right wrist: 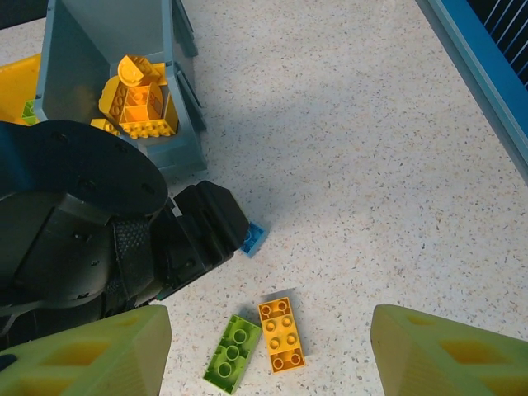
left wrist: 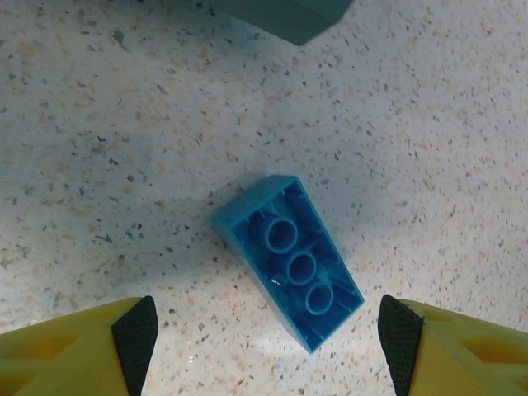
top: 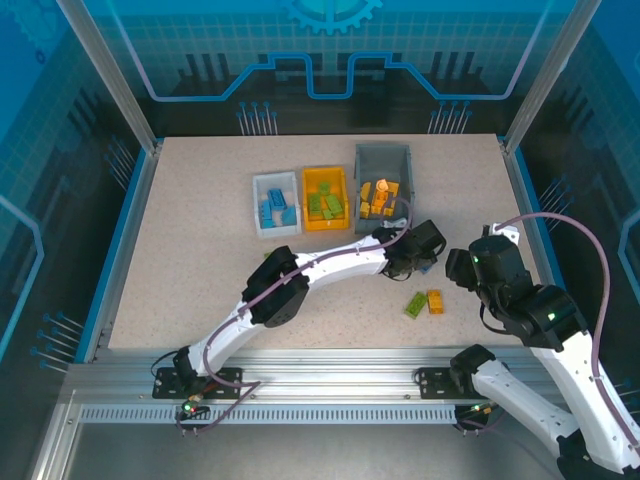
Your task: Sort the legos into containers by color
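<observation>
left arm [top: 320, 268] reaches diagonally to the right, left claw [left wrist: 268, 330] pointing down at a slant, jaws apart; right claw [right wrist: 271, 346] spread wide too.

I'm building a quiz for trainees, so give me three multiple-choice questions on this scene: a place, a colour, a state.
1. Which bin holds the green bricks? A white B orange-yellow C grey
2. What colour is the loose brick below the left gripper? A orange B green C blue
3. How does that brick lie? A studs up B hollow underside up C on end
Answers: B, the green pieces sit inside the orange-yellow bin; C, it shows plainly blue in the left wrist view; B, its round inner tubes face the camera.
</observation>
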